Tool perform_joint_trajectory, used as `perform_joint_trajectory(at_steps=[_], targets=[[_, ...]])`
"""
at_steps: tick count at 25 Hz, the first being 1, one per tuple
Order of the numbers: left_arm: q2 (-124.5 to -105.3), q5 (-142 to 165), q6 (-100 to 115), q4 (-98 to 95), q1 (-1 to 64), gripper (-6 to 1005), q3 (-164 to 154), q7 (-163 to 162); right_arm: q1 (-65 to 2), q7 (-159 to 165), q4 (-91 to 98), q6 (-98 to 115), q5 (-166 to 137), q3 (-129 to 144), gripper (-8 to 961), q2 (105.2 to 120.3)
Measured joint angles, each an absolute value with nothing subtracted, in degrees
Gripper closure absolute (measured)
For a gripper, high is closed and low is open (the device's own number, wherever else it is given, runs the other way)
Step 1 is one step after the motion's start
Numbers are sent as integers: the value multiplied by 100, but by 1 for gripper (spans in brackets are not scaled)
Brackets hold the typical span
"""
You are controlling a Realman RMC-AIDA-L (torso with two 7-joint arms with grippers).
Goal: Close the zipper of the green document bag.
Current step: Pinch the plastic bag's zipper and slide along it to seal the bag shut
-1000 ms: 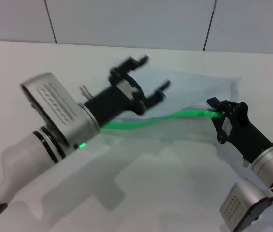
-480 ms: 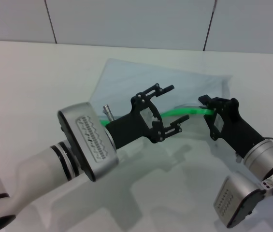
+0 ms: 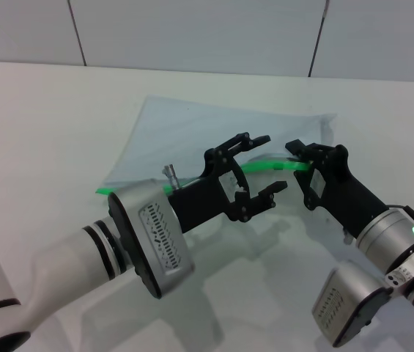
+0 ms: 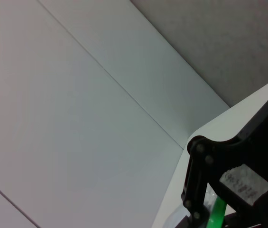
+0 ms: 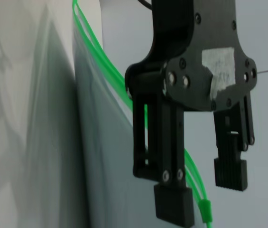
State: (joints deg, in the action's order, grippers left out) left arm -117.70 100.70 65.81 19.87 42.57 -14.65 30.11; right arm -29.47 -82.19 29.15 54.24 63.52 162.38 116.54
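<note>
The green document bag (image 3: 192, 136) is held with its zipper edge up above the white table, pale and translucent. Its zipper (image 3: 264, 166) is a bright green strip along the near edge, showing again at the bag's left corner. My left gripper (image 3: 272, 163) is open and straddles the strip mid-edge. In the right wrist view the left gripper (image 5: 202, 192) has the zipper (image 5: 117, 80) running behind one finger (image 5: 174, 209), with the small green slider (image 5: 205, 210) between the pads. My right gripper (image 3: 297, 157) is shut on the zipper's right end, just beside the left fingertips.
The white table (image 3: 38, 125) extends left of the bag, and a tiled wall (image 3: 192, 33) stands behind it. My left forearm (image 3: 141, 238) crosses the near table; the right arm's wrist (image 3: 390, 249) fills the lower right.
My left gripper swung from above the bag down and right onto the zipper strip. The right gripper moved left with the zipper end, and the bag slid left with it.
</note>
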Motion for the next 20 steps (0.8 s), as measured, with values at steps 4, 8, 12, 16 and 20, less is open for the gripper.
perform_joint_trajectory(at_steps=[4,8,12,16,20], targets=[[-11770,10071,6582,2028,4230,266,-1352,3325,-2946,-8221,2925,5432,6337,16259,881,11654],[-11768,10072,6582,2058,4219,266,-1276,3509,-2945,-8223,2970,5444,6324,16268,879,11654],[-11768,10072,6581,2057,4223,266,-1251,3568,-2944,-8225,2996,5446,6316,16291,876,11654],[-11768,10072,6579,2058,4222,267,-1158,3652,-2947,-8226,3018,5449,6309,16345,874,11654],[-11768,10075,6576,2066,4215,267,-1130,3771,-2949,-8226,3023,5449,6309,16347,872,11654]])
